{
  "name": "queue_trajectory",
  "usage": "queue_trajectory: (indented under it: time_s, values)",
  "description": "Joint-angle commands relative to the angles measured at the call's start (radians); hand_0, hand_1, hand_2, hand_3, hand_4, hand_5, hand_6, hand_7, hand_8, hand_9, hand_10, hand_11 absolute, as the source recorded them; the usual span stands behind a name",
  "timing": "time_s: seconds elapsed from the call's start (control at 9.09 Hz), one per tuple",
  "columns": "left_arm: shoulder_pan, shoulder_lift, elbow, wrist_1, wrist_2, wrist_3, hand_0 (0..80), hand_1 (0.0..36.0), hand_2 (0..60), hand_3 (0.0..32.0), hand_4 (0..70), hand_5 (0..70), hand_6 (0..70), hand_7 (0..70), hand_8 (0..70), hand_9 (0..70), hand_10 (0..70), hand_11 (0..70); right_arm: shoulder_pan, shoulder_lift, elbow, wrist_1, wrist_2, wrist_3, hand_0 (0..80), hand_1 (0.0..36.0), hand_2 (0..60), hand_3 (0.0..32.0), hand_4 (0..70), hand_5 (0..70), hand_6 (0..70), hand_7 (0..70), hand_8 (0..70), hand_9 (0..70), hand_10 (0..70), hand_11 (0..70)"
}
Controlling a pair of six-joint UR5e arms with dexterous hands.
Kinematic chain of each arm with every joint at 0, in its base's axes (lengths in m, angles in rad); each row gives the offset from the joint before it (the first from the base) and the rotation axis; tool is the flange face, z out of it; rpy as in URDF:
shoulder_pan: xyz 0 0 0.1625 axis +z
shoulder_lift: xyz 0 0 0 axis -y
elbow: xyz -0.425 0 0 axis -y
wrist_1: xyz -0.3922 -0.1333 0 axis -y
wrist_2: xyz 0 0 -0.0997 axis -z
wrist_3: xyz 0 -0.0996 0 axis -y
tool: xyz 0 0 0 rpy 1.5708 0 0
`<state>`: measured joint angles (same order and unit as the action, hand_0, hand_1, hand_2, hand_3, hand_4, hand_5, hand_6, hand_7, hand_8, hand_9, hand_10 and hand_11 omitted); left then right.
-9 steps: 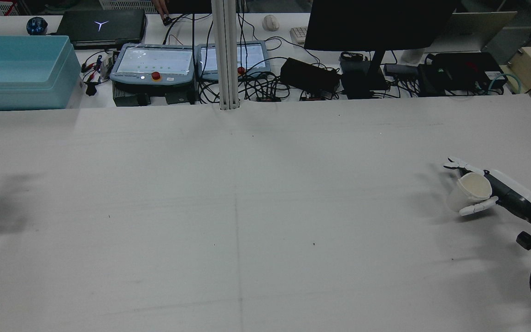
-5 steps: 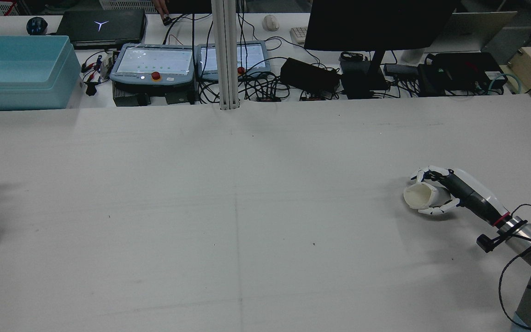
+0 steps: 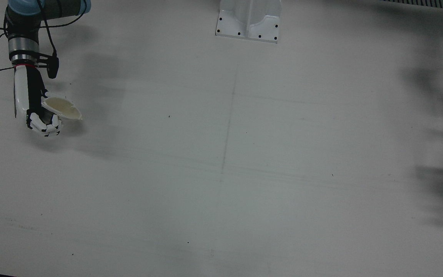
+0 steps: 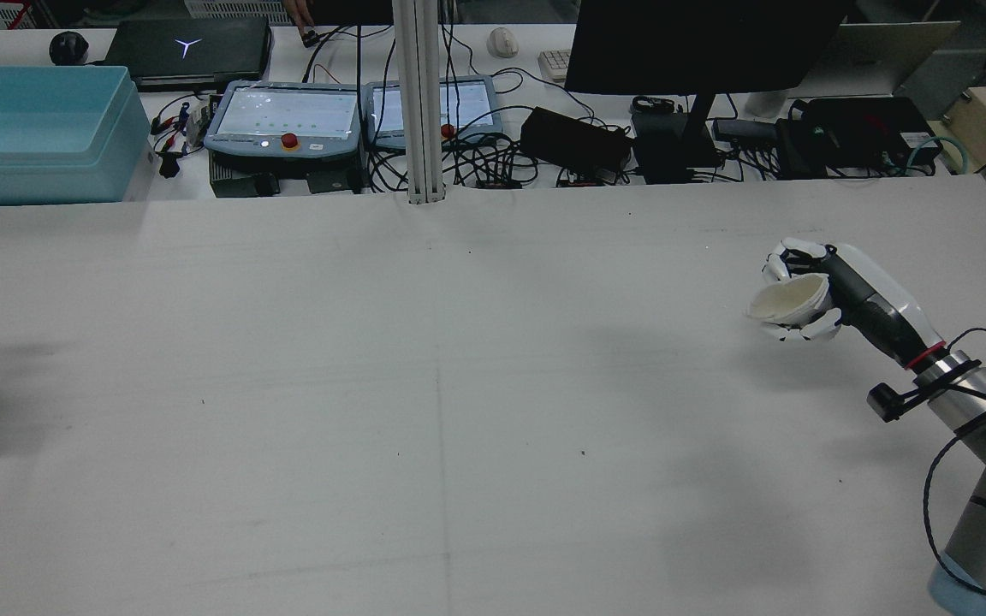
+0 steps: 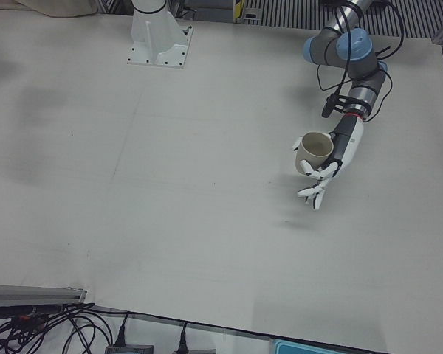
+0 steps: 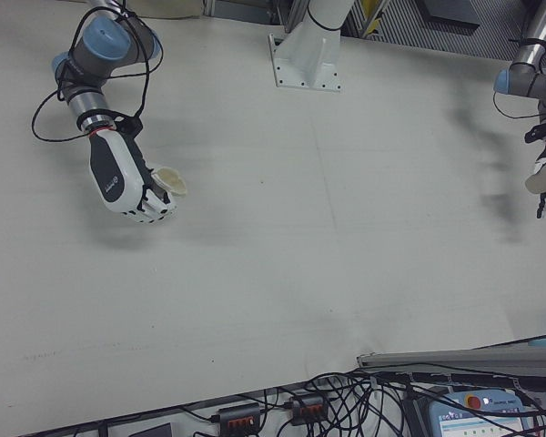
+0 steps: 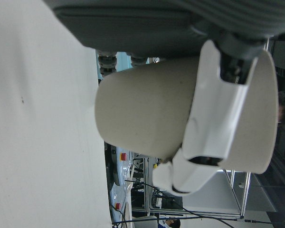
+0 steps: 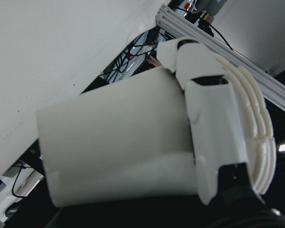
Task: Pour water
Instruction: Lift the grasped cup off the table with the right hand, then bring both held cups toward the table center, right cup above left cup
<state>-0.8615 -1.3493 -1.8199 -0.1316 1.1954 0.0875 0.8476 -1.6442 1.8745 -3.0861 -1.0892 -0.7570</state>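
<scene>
Over on the robot's right side, the right hand is wrapped around a pale cup, its fingers curled over the far side of the wall and another digit pressed beneath, so the cup is clamped between them. That cup is held in the air above the white tabletop, tipped over with its open mouth turned toward the middle of the station; from the front its rim shows as a slanted oval just beside the knuckles. The right hand's own camera shows the cup's side filling the frame, with white fingers lying flat across it. On the other half of the tabletop, the left hand carries a second cup, beige, also clear of the surface and leaning a little, its mouth facing up and outward. Some of its fingers stick out straight past the cup, while the close camera shows one digit pressed across the cup's wall, gripping it. The two cups are well apart, one at each side of the station. I cannot tell whether either holds water.
</scene>
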Motion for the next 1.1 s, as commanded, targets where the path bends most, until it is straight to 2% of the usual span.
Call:
queue_trajectory:
  time_s: [0.0,0.11,0.22,0.33,0.44,0.55,0.66,0.77,0.88,0.99]
  values:
    - [0.158,-0.268,-0.033,0.235,0.044,0.001,80.0,36.0,60.0,0.0,57.8,70.0,13.3,24.7,1.6,3.5,4.9,10.3,0.288,0.245,0.095,-0.220,-0.133,0.027,80.0,36.0,59.4,0.0,27.1,70.0,53.5,58.9,47.1,61.3,48.9,70.0]
    - [0.242,-0.398,-0.032,0.388,0.044,0.008,79.5,36.0,60.0,0.0,57.2,70.0,14.0,25.7,1.8,3.7,5.5,11.0,0.333,0.370,0.141,-0.361,-0.156,0.027,80.0,36.0,60.0,0.0,30.0,70.0,55.3,61.5,45.7,59.4,48.9,70.0]
    - [0.360,-0.527,-0.013,0.515,0.042,0.011,79.7,36.0,60.0,0.0,57.5,70.0,14.6,26.0,1.9,3.8,5.9,11.7,0.340,0.464,0.190,-0.472,-0.155,0.016,80.0,36.0,60.0,0.0,33.1,70.0,59.0,67.2,45.9,59.8,47.9,70.0]
    - [0.431,-0.600,0.023,0.565,0.038,0.014,75.3,36.0,60.0,0.0,58.2,70.0,15.0,26.0,2.0,3.8,5.9,11.6,0.329,0.575,0.202,-0.511,-0.155,-0.066,80.0,36.0,60.0,0.0,36.2,70.0,64.1,70.0,47.3,62.1,48.5,70.0]
    - [0.440,-0.701,0.072,0.604,0.039,0.012,63.9,36.0,60.0,0.0,55.9,70.0,14.3,24.8,1.8,3.5,5.9,11.2,0.241,0.681,0.210,-0.552,-0.153,-0.223,80.0,36.0,60.0,0.0,43.9,70.0,69.9,70.0,49.7,66.0,50.5,70.0]
    - [0.440,-0.774,0.083,0.660,0.039,0.012,65.4,36.0,60.0,0.0,57.1,70.0,15.0,24.9,2.0,3.5,6.0,11.3,0.118,0.758,0.195,-0.597,-0.146,-0.399,80.0,36.0,60.0,0.0,52.4,70.0,70.0,70.0,51.3,68.5,49.4,70.0]
    - [0.440,-0.825,0.091,0.690,0.039,0.011,68.1,36.0,60.0,0.0,57.4,70.0,15.2,24.7,2.0,3.5,5.6,10.9,-0.044,0.783,0.193,-0.595,-0.082,-0.615,80.0,36.0,60.0,0.0,60.4,70.0,70.0,70.0,50.7,67.8,46.2,68.5]
    - [0.434,-0.850,0.091,0.707,0.039,0.006,66.4,36.0,60.0,0.0,57.2,70.0,15.3,24.6,2.0,3.5,5.5,10.7,-0.168,0.784,0.198,-0.594,-0.004,-0.718,80.0,36.0,60.0,0.0,68.9,70.0,70.0,70.0,49.9,66.4,43.6,64.6]
    - [0.427,-0.855,0.088,0.710,0.039,-0.002,69.2,36.0,60.0,0.0,57.6,70.0,15.6,24.7,2.1,3.5,5.3,10.5,-0.258,0.784,0.196,-0.592,0.036,-0.810,80.0,36.0,60.0,0.0,70.0,70.0,70.0,70.0,49.1,65.3,42.2,62.5]
    - [0.396,-0.867,0.084,0.722,0.042,-0.003,70.0,36.0,60.0,0.0,58.0,70.0,15.5,24.7,2.1,3.5,5.2,10.3,-0.295,0.782,0.196,-0.591,0.051,-0.847,80.0,36.0,60.0,0.0,70.0,70.0,70.0,70.0,46.3,62.2,39.6,58.8]
